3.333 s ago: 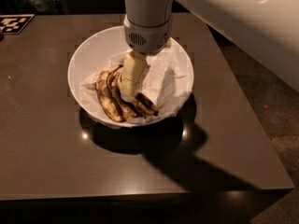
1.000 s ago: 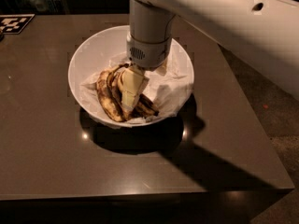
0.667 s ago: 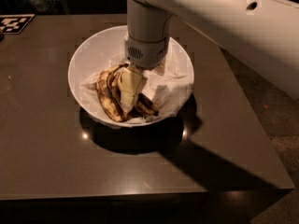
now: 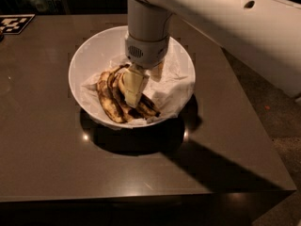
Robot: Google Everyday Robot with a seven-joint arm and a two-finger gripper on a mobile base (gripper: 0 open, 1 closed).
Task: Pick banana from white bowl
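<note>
The white bowl point(image 4: 85, 55) stands in the middle of a dark table. Inside it lie overripe, brown-spotted bananas point(image 4: 112, 102) on crumpled white paper point(image 4: 172, 84). My gripper point(image 4: 139, 89) hangs from the white arm point(image 4: 146, 32), reaches straight down into the bowl and sits right on the bananas, at the right side of the bunch. It hides part of the right side of the bananas.
The dark brown table point(image 4: 51, 154) has its right edge close to the bowl and its front edge below. A black-and-white marker tag point(image 4: 16, 23) lies at the far left corner. The floor point(image 4: 277, 107) lies to the right.
Since 3.3 s ago the gripper has sunk a little deeper into the bowl onto the bananas. Over the last second it has barely moved. The bananas lie where they were.
</note>
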